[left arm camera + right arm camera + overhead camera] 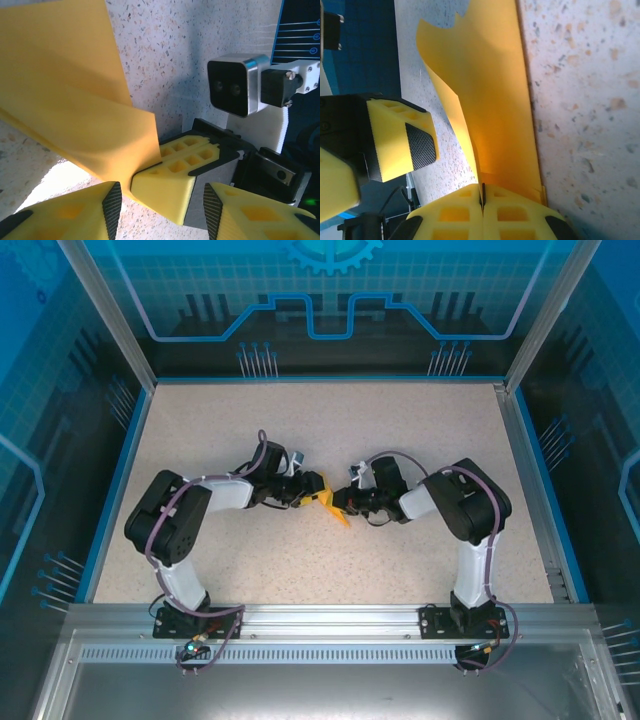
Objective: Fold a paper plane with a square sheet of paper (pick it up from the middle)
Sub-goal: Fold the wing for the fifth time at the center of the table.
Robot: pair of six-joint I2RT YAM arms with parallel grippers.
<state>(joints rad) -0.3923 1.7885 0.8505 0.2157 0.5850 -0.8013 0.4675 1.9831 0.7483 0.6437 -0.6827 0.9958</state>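
Note:
The orange-yellow sheet of paper (331, 505) is folded into a narrow, creased strip and held just above the middle of the table. In the right wrist view its layers (490, 90) fan upward from my right gripper (481, 197), which is shut on the paper's lower end along the crease. In the left wrist view the paper (75, 100) spreads to the upper left out of the right gripper's closed yellow fingers (170, 182). My left gripper (162, 205) is open, its two pads standing either side of those fingers without touching the paper. From above, the left gripper (310, 490) and right gripper (345, 503) meet tip to tip.
The speckled beige table (330, 420) is bordered by a blue rim and glass walls (130, 420). An aluminium rail (330, 620) carries both arm bases at the near edge. The right arm's wrist camera (232, 85) hangs close in front of my left gripper.

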